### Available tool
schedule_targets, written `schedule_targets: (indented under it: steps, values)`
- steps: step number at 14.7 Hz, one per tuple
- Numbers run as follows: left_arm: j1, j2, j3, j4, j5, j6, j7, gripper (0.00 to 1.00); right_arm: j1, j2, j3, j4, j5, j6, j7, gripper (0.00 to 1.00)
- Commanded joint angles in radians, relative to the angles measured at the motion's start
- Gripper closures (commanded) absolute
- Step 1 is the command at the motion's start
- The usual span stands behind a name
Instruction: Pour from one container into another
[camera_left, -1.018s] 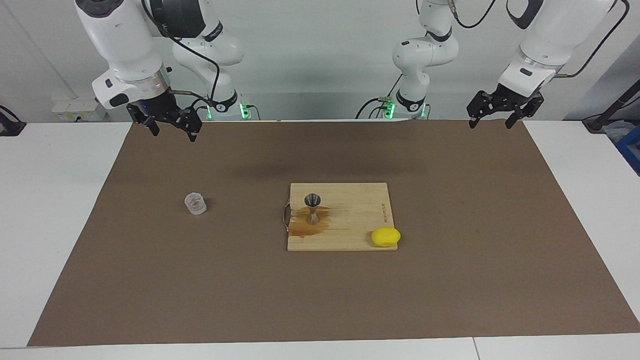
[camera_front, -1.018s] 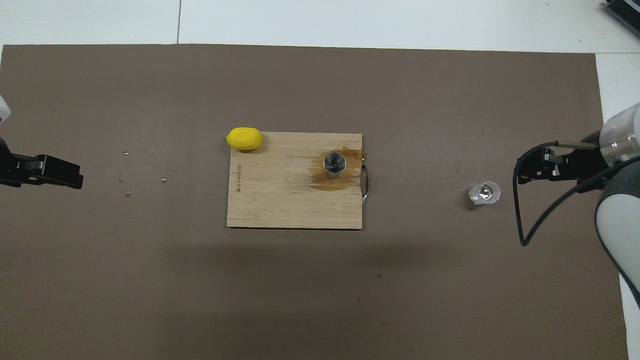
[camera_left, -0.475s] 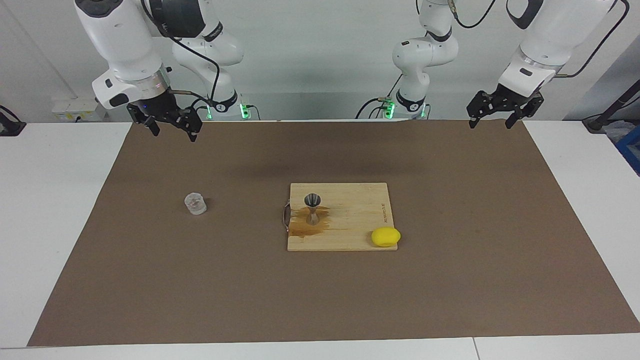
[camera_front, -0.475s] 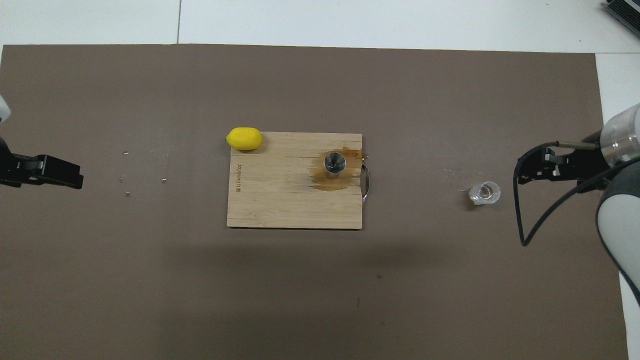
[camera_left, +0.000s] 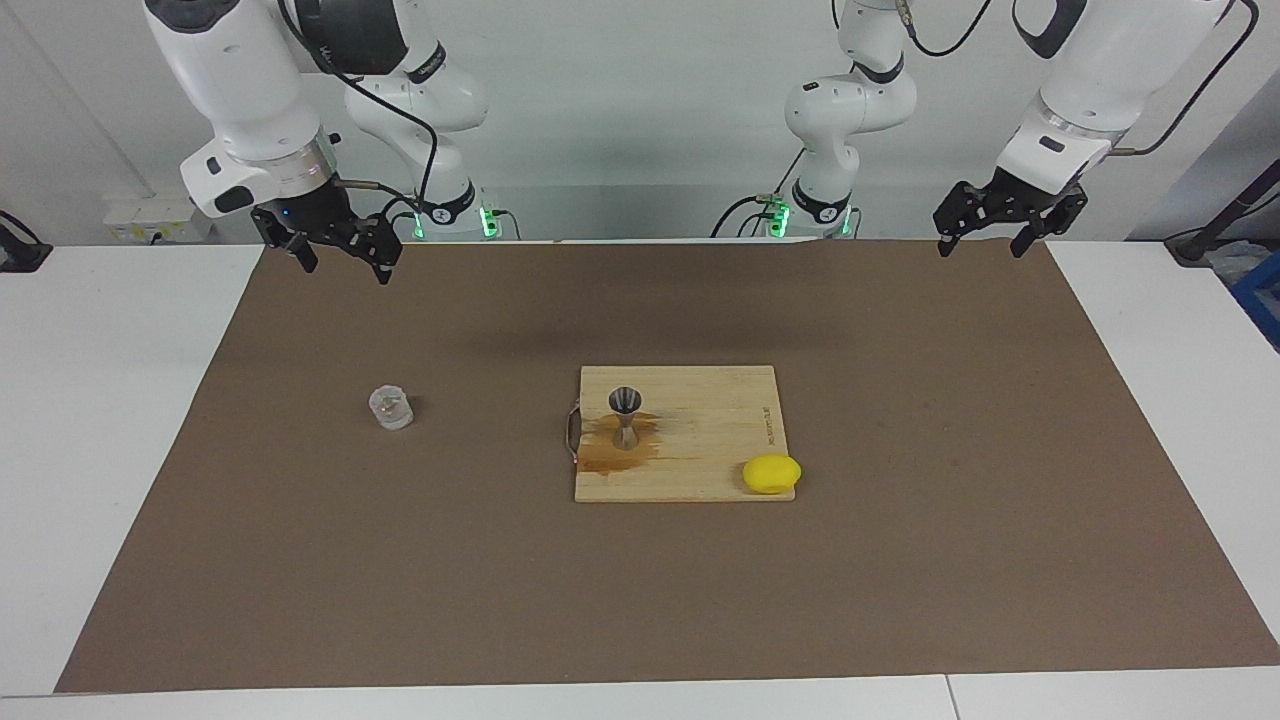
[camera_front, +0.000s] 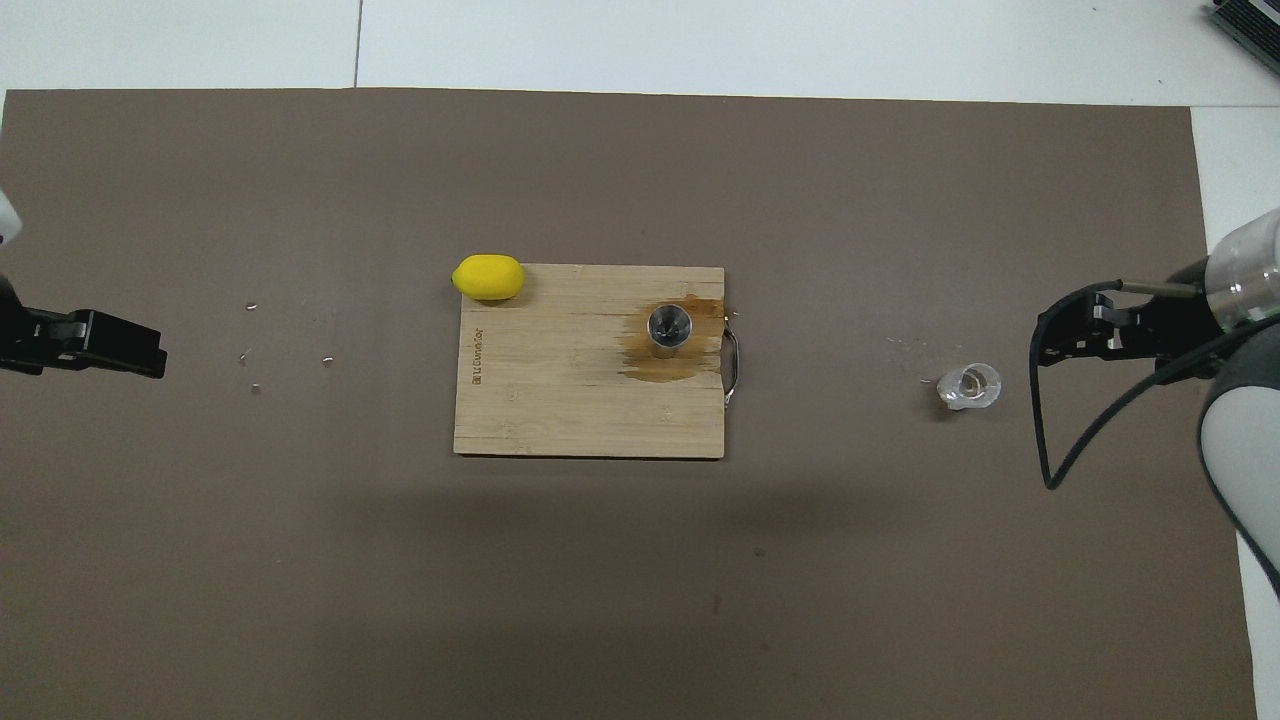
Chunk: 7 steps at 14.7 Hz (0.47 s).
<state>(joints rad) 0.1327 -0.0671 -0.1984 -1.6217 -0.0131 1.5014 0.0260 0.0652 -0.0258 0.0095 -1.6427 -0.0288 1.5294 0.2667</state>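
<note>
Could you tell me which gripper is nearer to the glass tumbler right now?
Right. The right gripper hangs open over the mat's edge at the tumbler's end; the left gripper waits open over the other end.

Jigger (camera_left: 626, 416) upright on the board (camera_left: 715, 420) toward the right arm's end, lemon (camera_left: 771, 473) at the board's corner farthest from the robots, tumbler (camera_left: 390, 408) on the mat (camera_left: 640, 600) well apart
</note>
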Motion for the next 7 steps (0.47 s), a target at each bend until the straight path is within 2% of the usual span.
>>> schedule_targets:
  steps: [1, 7]
  values:
    - [0.005, -0.025, -0.007, -0.03, 0.018, 0.013, -0.011, 0.0, -0.012, -0.026, 0.003, -0.035, 0.027, 0.023, -0.024, 0.0]
    - [0.002, -0.026, -0.01, -0.032, 0.018, -0.004, -0.012, 0.0, -0.01, -0.028, 0.003, -0.039, 0.029, 0.037, -0.024, 0.0]
